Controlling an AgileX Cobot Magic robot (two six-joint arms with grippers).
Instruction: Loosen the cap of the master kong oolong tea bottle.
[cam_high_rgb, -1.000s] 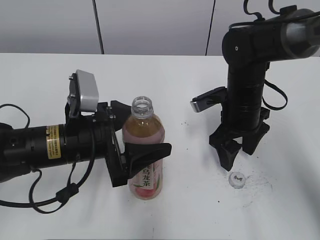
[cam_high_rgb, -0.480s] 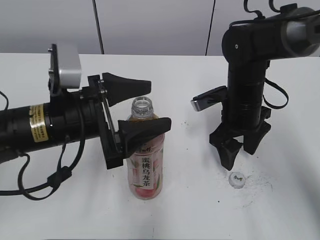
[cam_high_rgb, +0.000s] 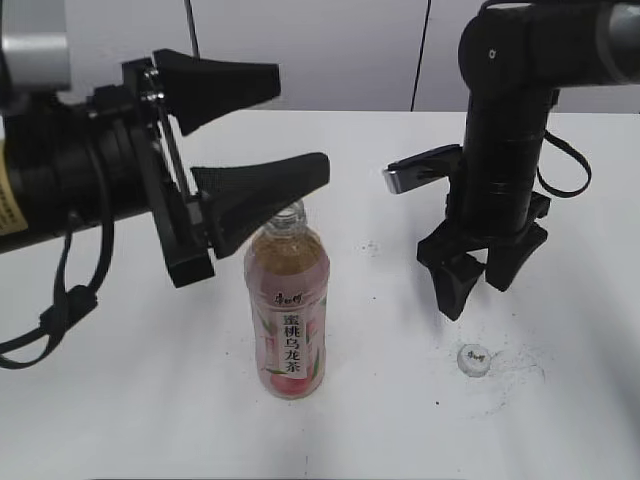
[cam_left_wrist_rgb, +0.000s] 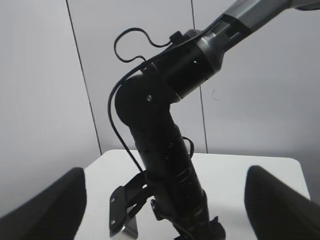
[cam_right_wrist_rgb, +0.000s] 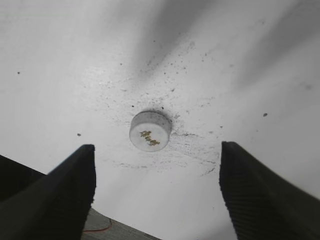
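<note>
At the left, the black left gripper (cam_high_rgb: 262, 128) is held above the white table (cam_high_rgb: 120, 400) with its jaws spread wide, gripping nothing. Just below its lower finger, the clear plastic master kong oolong tea bottle (cam_high_rgb: 288, 310) of pale amber tea is seen upright, its neck uncapped. Further right, the small round white ribbed cap (cam_high_rgb: 474, 359) lies on the table, below the wide-open, empty black right gripper (cam_high_rgb: 478, 290).

Cap (cam_high_rgb: 474, 358) on table (cam_high_rgb: 120, 400), right of bottle (cam_high_rgb: 288, 300) (apart)
</note>
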